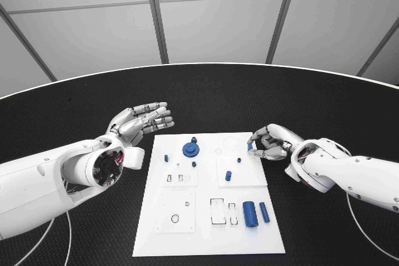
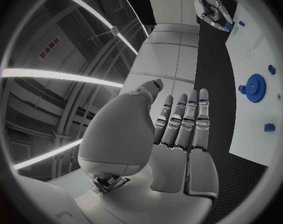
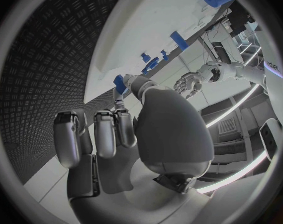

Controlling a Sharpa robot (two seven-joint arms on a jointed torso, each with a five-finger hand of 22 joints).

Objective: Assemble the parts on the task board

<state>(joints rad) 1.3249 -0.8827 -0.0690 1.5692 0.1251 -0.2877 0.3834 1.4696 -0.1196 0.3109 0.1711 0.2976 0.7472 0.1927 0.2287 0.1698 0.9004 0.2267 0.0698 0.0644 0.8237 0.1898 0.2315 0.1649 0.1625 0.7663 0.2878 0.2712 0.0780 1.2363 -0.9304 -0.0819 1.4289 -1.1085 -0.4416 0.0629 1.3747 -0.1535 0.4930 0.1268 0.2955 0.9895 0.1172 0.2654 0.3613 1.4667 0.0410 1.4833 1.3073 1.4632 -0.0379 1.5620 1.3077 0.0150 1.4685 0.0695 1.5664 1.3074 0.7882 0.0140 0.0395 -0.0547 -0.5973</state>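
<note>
The blue peg (image 1: pixel 250 145) sat pinched in the right hand (image 1: pixel 267 142) at the board's (image 1: pixel 208 231) right edge; the left hand (image 1: pixel 143 122) hung wide, further off

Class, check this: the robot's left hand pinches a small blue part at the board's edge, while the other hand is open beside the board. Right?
Wrong hand. The right hand pinches the small blue part at the white board's edge; the left hand is open beside it, as the head view shows.

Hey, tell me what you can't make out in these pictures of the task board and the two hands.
- Small blue part in the right hand, head view: fingers cover most of it, shape unclear.
- Same part, right wrist view: the thumb hides its lower end.
- Task board, left wrist view: cut off by the circle's rim.
- Board's outlined slots, head view: too small to read.
</note>
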